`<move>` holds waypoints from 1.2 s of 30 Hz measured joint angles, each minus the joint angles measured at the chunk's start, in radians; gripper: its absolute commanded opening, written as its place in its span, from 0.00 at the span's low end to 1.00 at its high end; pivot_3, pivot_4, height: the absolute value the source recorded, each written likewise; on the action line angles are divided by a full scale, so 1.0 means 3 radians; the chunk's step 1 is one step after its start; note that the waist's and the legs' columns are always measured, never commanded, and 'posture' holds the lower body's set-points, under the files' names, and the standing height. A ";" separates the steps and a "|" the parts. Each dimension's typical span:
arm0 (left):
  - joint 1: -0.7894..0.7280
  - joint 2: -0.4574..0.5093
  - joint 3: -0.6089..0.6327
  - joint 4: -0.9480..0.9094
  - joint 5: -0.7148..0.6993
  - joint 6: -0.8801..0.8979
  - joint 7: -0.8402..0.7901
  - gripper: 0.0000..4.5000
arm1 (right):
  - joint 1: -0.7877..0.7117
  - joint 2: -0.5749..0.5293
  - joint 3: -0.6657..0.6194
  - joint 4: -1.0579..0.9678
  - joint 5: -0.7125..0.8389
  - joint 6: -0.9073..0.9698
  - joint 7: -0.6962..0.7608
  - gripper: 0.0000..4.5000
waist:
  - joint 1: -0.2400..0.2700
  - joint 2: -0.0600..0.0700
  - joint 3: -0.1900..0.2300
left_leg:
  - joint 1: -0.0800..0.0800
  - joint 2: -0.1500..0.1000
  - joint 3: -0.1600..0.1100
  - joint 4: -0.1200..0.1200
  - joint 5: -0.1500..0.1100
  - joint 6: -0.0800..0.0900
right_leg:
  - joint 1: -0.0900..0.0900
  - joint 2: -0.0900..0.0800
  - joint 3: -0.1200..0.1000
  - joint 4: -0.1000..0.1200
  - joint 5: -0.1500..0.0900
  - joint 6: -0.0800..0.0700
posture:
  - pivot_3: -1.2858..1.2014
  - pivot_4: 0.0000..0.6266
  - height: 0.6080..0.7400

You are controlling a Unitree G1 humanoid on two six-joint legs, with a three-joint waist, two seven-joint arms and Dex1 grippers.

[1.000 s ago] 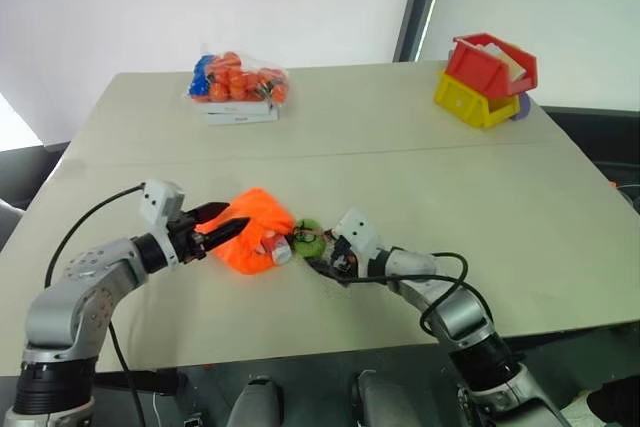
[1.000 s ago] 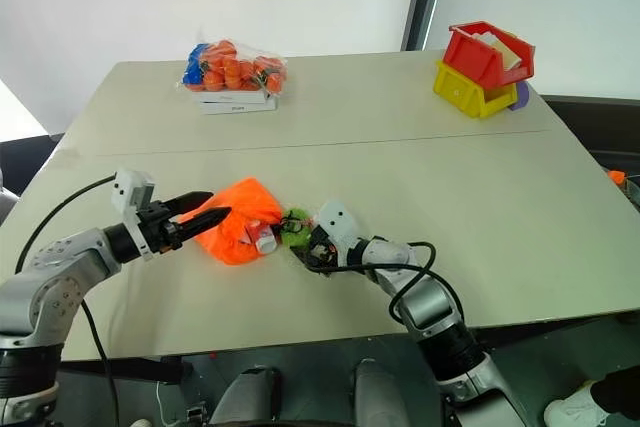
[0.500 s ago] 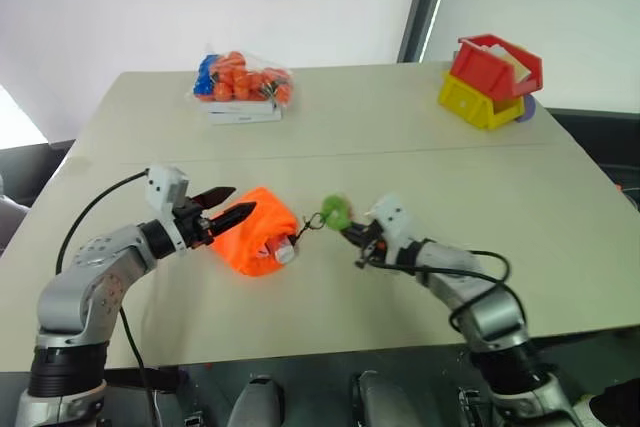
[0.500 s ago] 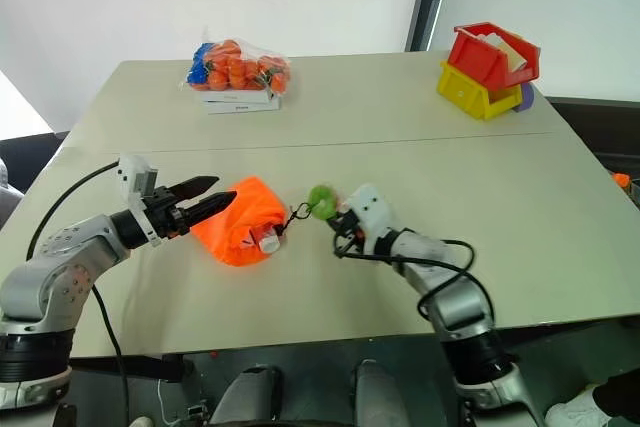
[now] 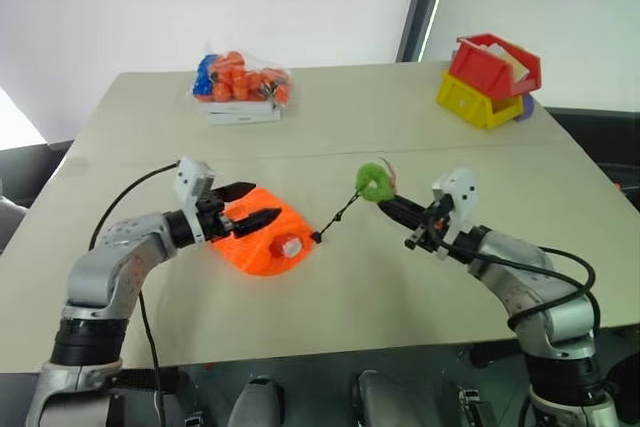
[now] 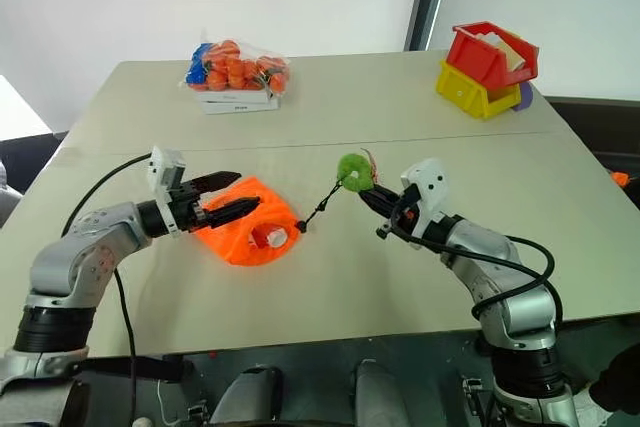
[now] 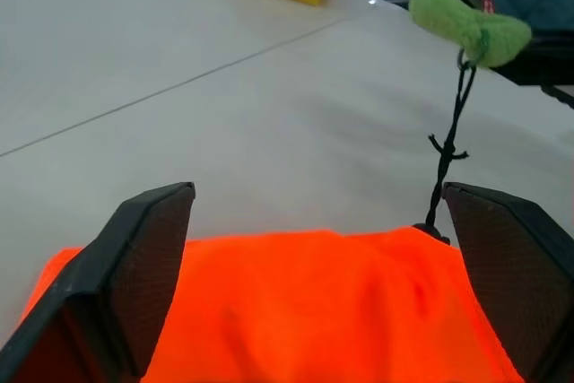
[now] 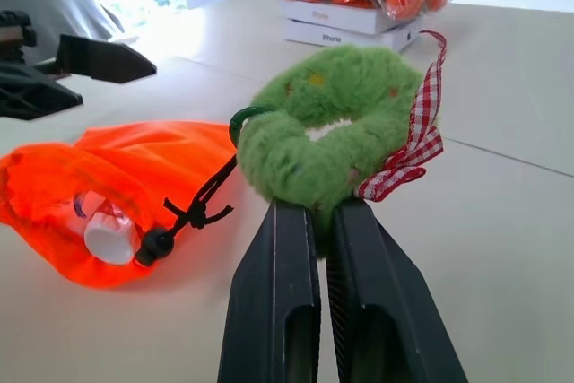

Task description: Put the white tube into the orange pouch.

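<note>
Nearest, in the lower half of the left eye view, the orange pouch (image 5: 262, 243) lies on the beige table (image 5: 400, 137), left of centre. The white tube (image 5: 289, 246) sits in the pouch's mouth, its white cap end showing at the opening on the pouch's right side. The left gripper (image 5: 258, 207) hovers over the pouch's left part with its fingers spread wide, one on either side of the fabric in the left wrist view, holding nothing.

From the pouch mouth a black cord (image 5: 338, 217) runs tight up and to the right to a fuzzy green ring tag (image 5: 376, 183) with a red-and-white checked ribbon (image 8: 411, 146), raised above the table near the frame's centre. The right gripper (image 5: 388, 204) comes in from the lower right and has its fingers pinched shut on that green tag.

Farther back, at the upper left of the table, a clear bag of orange and blue balls (image 5: 238, 78) rests on a white box (image 5: 241, 112). At the upper right, a red bin (image 5: 497, 62) sits tilted on a yellow bin (image 5: 475, 104).
</note>
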 measured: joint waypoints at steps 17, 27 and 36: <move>-0.0600 -0.0208 -0.0846 0.0612 0.0577 -0.0516 -0.0743 0.99 | -0.0089 0.0000 -0.0081 -0.0007 0.0212 -0.0006 -0.0128 0.00 | -0.0004 0.0000 0.0000 | -0.0001 0.0000 0.0000 0.0000 0.0000 0.0001 | 0.0000 0.0002 0.0000 -0.0001 0.0000 0.0001 | 0.52 0.24 1.00; -0.1038 -0.0424 -0.0958 0.1414 0.0699 -0.0671 -0.1256 0.99 | -0.0085 -0.0001 0.0039 -0.0054 0.0214 -0.0059 -0.0100 0.00 | -0.0004 0.0000 0.0000 | -0.0002 0.0000 -0.0001 0.0000 0.0000 0.0001 | 0.0001 0.0003 0.0000 -0.0001 -0.0001 0.0002 | 0.52 0.24 1.00; -0.1203 -0.0467 -0.1085 0.1791 0.0869 -0.0693 -0.1655 0.80 | -0.0059 -0.0003 0.0066 -0.0134 0.0215 -0.0067 -0.0103 0.00 | -0.0005 0.0000 0.0000 | -0.0002 0.0000 -0.0002 0.0000 0.0000 0.0002 | 0.0001 0.0003 0.0000 0.0000 -0.0001 0.0002 | 0.52 0.24 1.00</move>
